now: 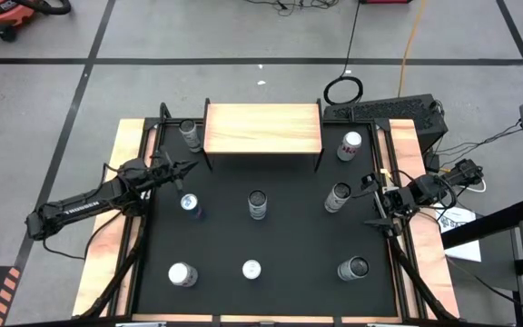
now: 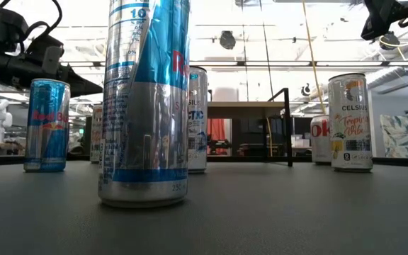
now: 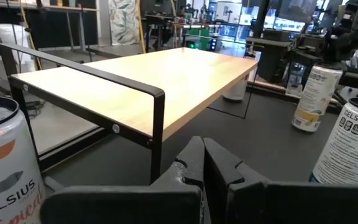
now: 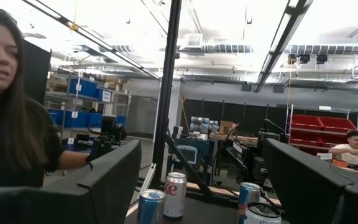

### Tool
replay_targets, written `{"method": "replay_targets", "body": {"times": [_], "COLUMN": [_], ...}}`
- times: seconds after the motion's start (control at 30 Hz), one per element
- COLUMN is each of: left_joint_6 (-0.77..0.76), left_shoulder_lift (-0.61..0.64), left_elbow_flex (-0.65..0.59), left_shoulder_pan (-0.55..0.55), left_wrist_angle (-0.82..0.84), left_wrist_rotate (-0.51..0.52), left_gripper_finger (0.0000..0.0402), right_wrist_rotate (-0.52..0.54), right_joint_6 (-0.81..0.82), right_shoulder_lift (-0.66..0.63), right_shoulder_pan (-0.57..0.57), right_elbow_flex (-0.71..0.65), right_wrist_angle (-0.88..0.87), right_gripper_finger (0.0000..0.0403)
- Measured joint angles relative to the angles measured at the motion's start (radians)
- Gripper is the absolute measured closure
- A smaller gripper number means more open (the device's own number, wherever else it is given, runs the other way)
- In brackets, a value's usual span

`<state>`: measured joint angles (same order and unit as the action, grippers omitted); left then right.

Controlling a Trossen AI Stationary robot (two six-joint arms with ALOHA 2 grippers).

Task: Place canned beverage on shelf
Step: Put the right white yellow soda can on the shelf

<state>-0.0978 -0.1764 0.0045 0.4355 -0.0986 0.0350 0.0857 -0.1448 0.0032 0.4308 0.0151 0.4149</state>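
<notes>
1. The left gripper (image 1: 187, 167) hangs near the table's left edge with its fingers (image 3: 194, 165) closed and empty, aimed at the shelf's corner. Reaching like this, it would knock a can rather than take it.
2. The right gripper (image 1: 373, 202) waits by the right edge, fingers (image 4: 114, 180) spread wide, holding nothing.
3. The nearest can (image 1: 189, 205) stands just beside the left gripper; a glancing touch could tip it and send it rolling.
4. The shelf (image 1: 262, 127) sits at the far edge, its top bare. A can (image 1: 190, 133) crowds its left end, and the black frame (image 3: 157, 118) could catch a carried can.
5. Other cans stand close across the table, so a wide swing risks toppling them.
</notes>
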Motion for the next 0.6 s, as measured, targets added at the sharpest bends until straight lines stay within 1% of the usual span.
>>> {"method": "replay_targets", "body": {"times": [0.37,0.6], "left_joint_6": [-0.001,-0.002], "left_shoulder_lift": [0.0,0.0], "left_elbow_flex": [0.0,0.0], "left_shoulder_pan": [0.0,0.0], "left_wrist_angle": [0.0,0.0], "left_wrist_rotate": [0.003,-0.05], "left_gripper_finger": [0.0401,0.0402], "right_wrist_rotate": [0.0,0.001], "right_joint_6": [-0.012,-0.025], "right_shoulder_lift": [0.0,0.0], "right_shoulder_pan": [0.0,0.0], "right_elbow_flex": [0.0,0.0], "right_wrist_angle": [0.0,0.036], "right_gripper_finger": [0.0085,0.0085]}}
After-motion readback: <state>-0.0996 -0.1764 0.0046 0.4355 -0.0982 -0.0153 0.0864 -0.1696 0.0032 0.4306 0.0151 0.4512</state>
